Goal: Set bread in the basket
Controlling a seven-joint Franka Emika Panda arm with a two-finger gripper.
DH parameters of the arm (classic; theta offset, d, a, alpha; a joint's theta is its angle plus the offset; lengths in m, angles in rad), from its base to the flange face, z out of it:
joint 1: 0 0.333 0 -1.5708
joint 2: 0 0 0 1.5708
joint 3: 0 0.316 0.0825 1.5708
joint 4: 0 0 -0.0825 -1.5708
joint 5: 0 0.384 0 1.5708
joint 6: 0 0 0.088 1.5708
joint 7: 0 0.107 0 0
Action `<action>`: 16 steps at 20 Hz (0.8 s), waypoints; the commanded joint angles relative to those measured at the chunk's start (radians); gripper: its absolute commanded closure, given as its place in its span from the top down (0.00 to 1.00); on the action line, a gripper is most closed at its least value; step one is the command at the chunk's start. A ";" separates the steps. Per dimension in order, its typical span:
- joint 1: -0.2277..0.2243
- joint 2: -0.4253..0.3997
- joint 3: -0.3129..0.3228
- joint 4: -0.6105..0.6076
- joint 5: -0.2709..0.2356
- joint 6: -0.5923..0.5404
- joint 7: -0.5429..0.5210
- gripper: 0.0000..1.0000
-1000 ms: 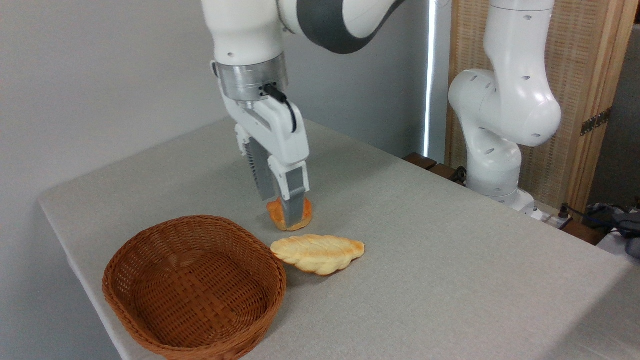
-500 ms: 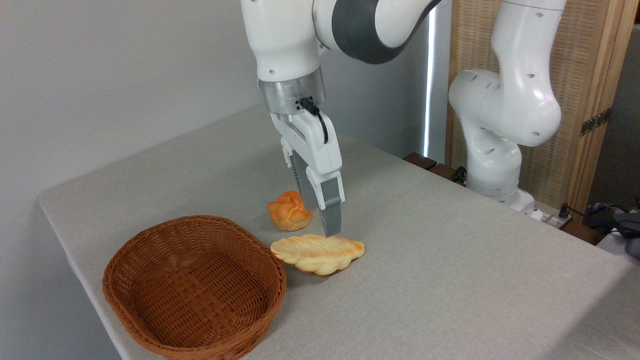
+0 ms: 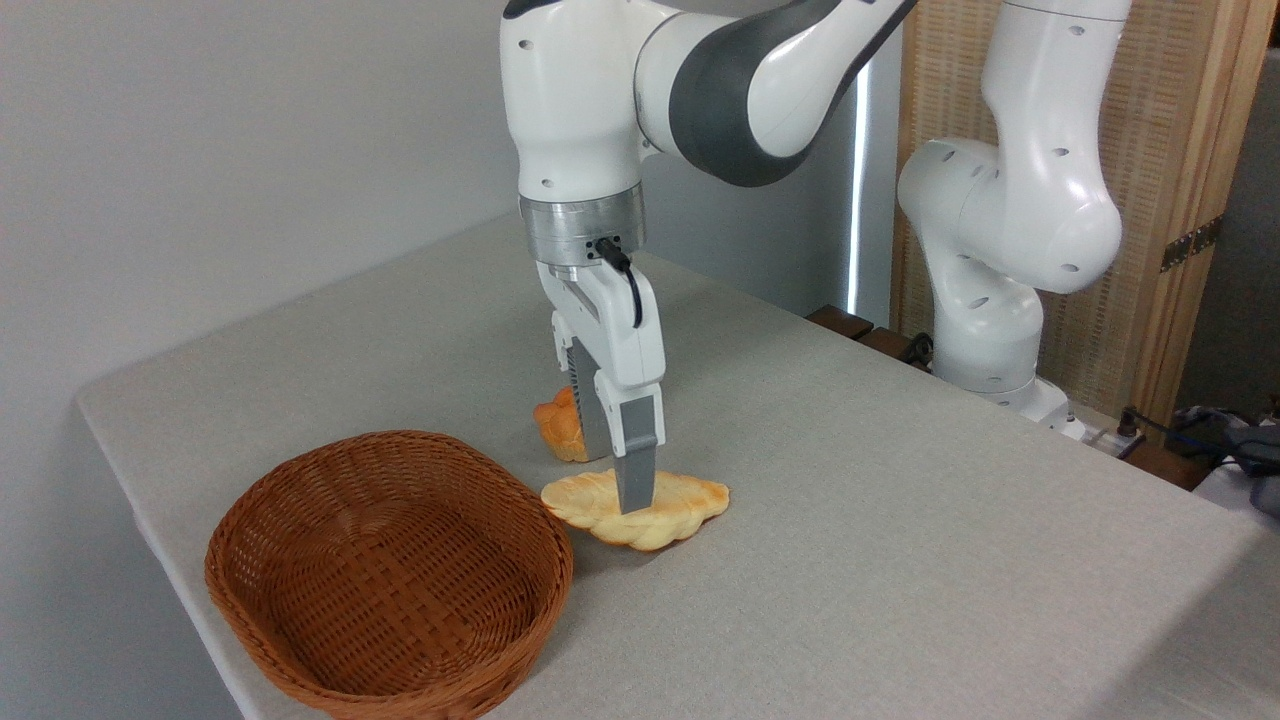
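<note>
The gripper [image 3: 628,492] stands over the middle of the bread [image 3: 640,509], whose long axis runs three to nine o'clock toward the basket [image 3: 385,580]; the fingers are spread.

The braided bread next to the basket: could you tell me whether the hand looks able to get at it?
Probably yes: the hand is down at the middle of the bread, nothing lies over it, and the bun sits behind.

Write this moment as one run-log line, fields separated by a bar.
phase: reaching | end effector: over bread, grip open | bread: on table beside basket | basket: empty | bun: behind
</note>
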 commanded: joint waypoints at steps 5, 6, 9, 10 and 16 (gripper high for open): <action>-0.023 0.027 0.007 -0.017 0.014 0.103 0.011 1.00; -0.023 0.028 0.007 -0.017 0.014 0.104 0.011 1.00; -0.023 0.036 0.007 -0.017 0.015 0.106 0.012 1.00; -0.023 0.036 0.007 -0.017 0.015 0.106 0.012 1.00; -0.025 0.039 0.005 -0.017 0.038 0.104 0.012 0.61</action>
